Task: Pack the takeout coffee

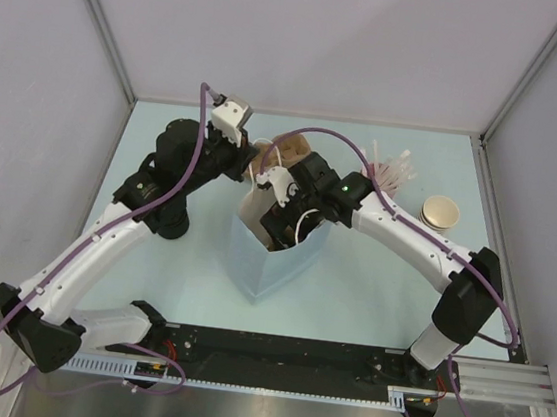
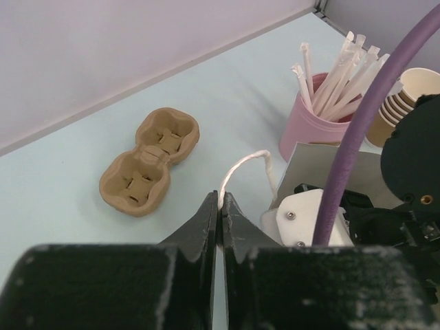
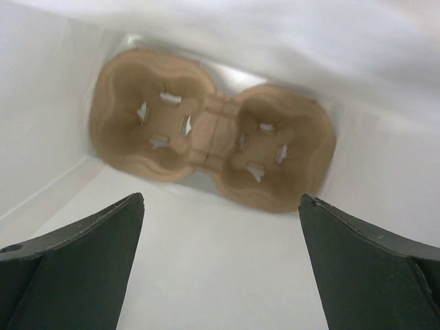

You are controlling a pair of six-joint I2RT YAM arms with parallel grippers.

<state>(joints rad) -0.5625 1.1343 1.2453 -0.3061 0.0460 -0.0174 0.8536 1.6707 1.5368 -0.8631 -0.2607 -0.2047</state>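
A white paper bag [image 1: 275,260] stands open at the table's middle. My left gripper [image 1: 258,153] is at its far rim, shut on the bag's white twisted handle [image 2: 242,165], pinched at the fingertips [image 2: 208,213]. My right gripper [image 1: 282,212] reaches down inside the bag. In the right wrist view it [image 3: 221,203] is open and empty above a tan pulp two-cup carrier [image 3: 213,141] lying on the bag's floor. The single kraft cup and its black lid are out of view.
A second tan two-cup carrier [image 2: 148,161] lies on the table beyond the bag [image 1: 291,150]. A pink cup of white straws [image 2: 313,127] stands at the back right [image 1: 392,169]. Beside it is a stack of nested tan cups [image 1: 439,213]. Grey walls enclose the table.
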